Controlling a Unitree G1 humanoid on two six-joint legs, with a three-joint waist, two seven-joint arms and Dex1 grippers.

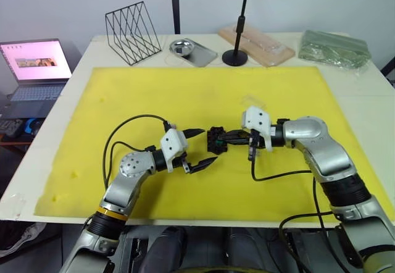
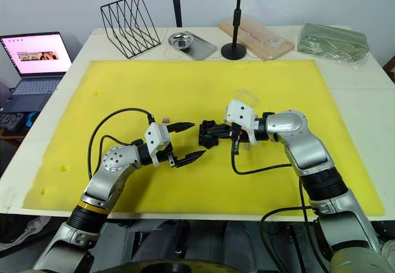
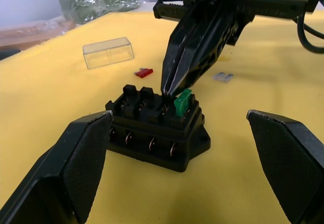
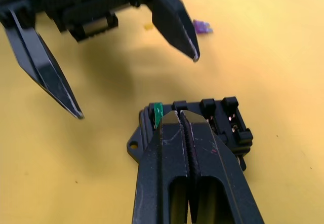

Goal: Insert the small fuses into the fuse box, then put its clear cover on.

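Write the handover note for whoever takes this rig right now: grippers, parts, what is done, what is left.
Left gripper: open, empty, hovering beside the small black slotted fuse box on the yellow mat.
Right gripper: fingers closed together, tips pressing at the box top next to the tiny green blade fuse.
Done: green fuse stands in an end slot; whether it is fully seated cannot be told.
Left: small red blade fuse and one small grey blade fuse lie loose on the mat beyond the box. Transparent rectangular plastic cover sits apart on the mat, not yet on the box.
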